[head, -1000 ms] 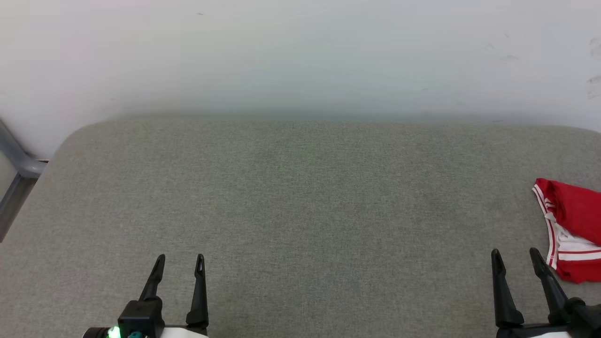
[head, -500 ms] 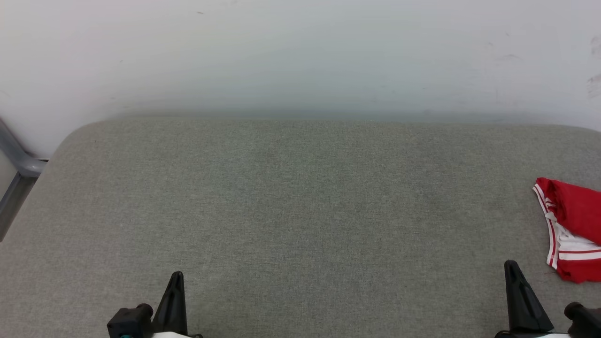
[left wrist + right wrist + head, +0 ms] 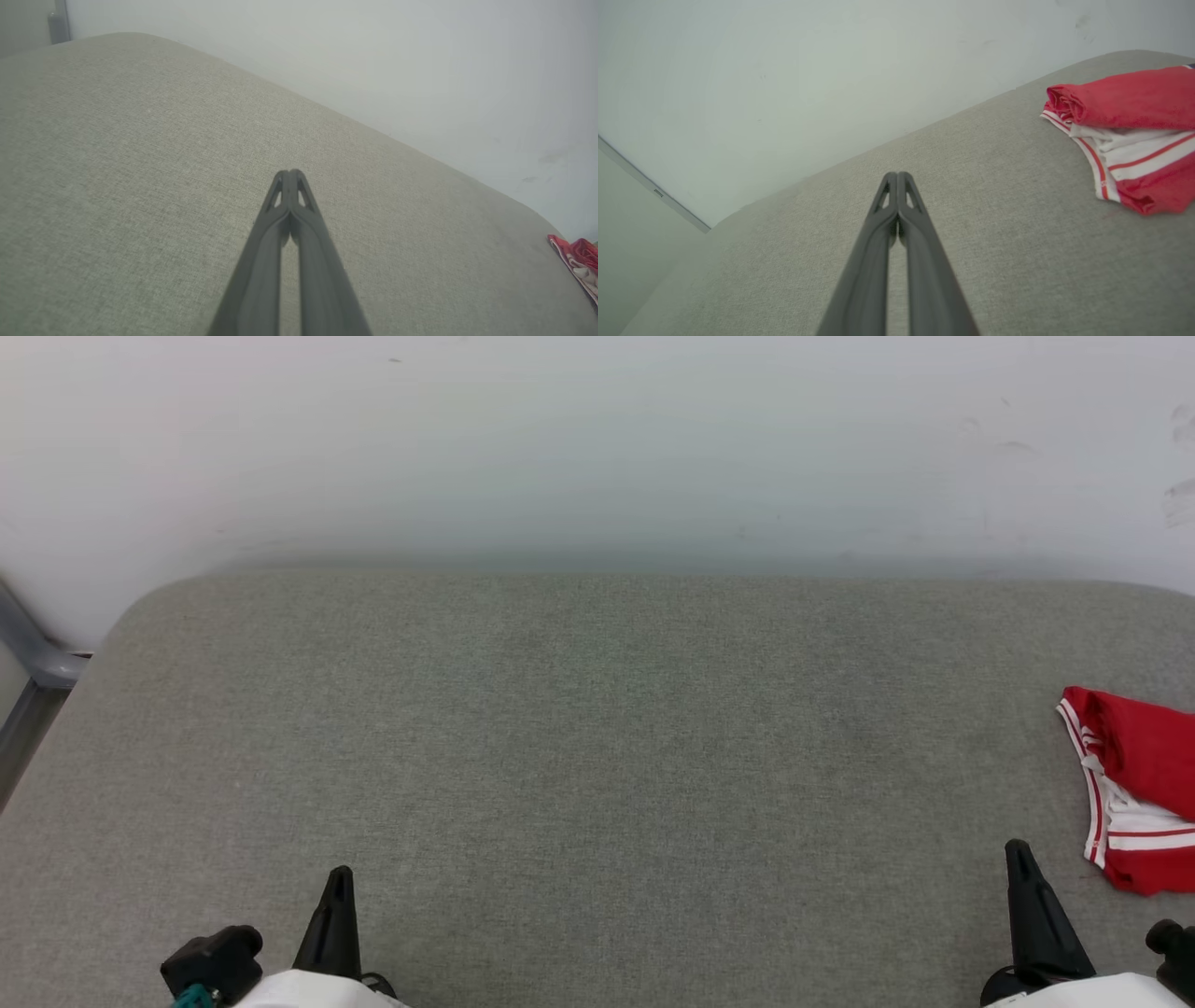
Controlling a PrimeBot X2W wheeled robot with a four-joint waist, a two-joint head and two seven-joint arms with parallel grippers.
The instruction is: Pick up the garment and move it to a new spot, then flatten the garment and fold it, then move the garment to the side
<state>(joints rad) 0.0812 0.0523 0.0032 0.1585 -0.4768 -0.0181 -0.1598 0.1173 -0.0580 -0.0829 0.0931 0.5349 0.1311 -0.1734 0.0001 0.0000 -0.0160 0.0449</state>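
**A:** How are the grippers standing?

**B:** The left gripper [image 3: 289,175] is pressing its two dark fingers together tip to tip and is gripping nothing. The right gripper [image 3: 897,177] is doing the same, fully closed and empty. Both are pointing out over the bare grey upholstered cushion [image 3: 597,737].

**A:** And the garment?

**B:** The red jersey [image 3: 1125,135] is lying in a compact bundle on the cushion. It is near the right gripper, just ahead of its fingertips and off to their right, not touching them. From the left gripper it is sitting well apart, far across to the right.

**A:** Is it folded or only bunched?

**B:** I'm hedging here, because the picture's edge is cutting the bundle off. A red layer is rolling over a white part with red stripes. That is fitting a heap waiting to be carried to a new spot, and equally a folded jersey already set to the side.

**A:** So what is worrying you?

**B:** The cloth is looking thin and loosely layered. Closed fingers brushing it would be shoving the bundle along the cushion or nudging the top roll open. Jaws closing on it might be catching one layer only, so the rest would be trailing and unrolling. A low approach might be pinching the cushion's cover along with the jersey. The bundle is also running past the right gripper's side of the head view, so I'm not seeing how much cushion is lying beyond it, and a push that way could be sending it off the edge
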